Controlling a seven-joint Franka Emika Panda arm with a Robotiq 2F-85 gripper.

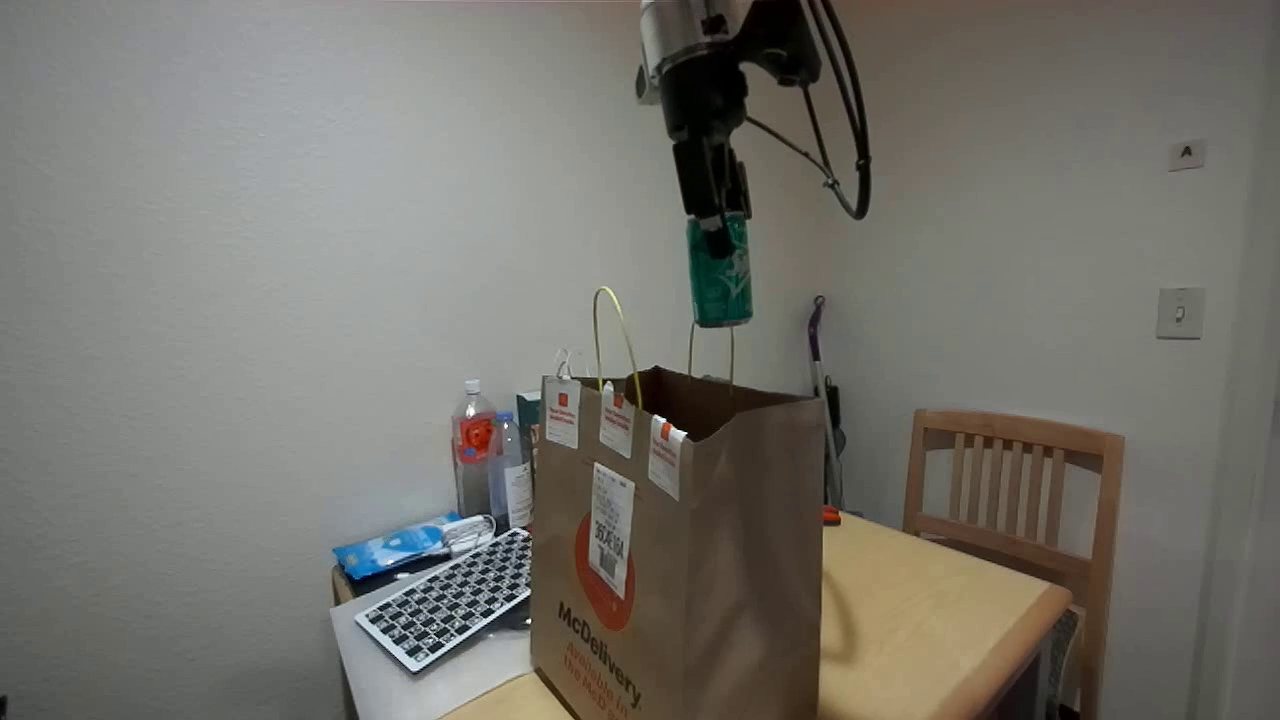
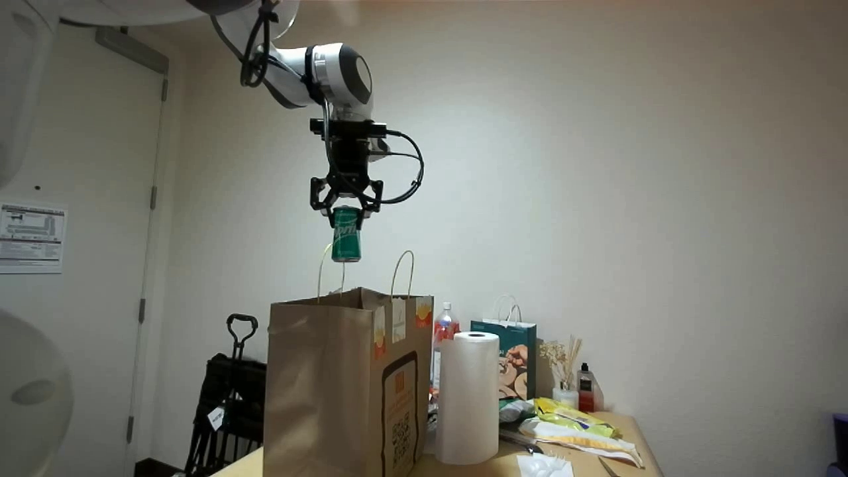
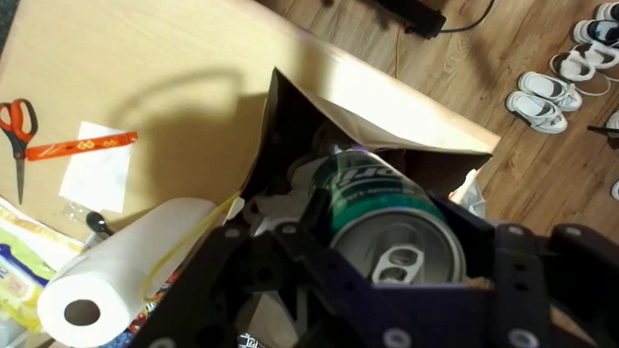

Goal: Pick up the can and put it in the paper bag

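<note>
The small green can [image 1: 724,290] hangs upright above the open mouth of the brown paper bag [image 1: 752,560] in both exterior views. My gripper [image 2: 346,217] is shut on the upper part of the can, one finger on each side. The can's bottom is above the bag's rim, near the level of the bag's pale looped handles. In the wrist view, the can's silver lid and pull tab [image 3: 396,246] face the camera, and the open bag [image 3: 358,128] shows beneath it. Pale items show inside the bag, partly hidden by the can and fingers.
A paper towel roll [image 2: 469,397] stands close beside the bag. A keyboard [image 1: 450,600], clear bottles [image 1: 472,450] and a small green bag [image 2: 507,351] are also on the table. Scissors [image 3: 18,140] lie on the tabletop. A wooden chair [image 1: 1010,500] stands beyond the table.
</note>
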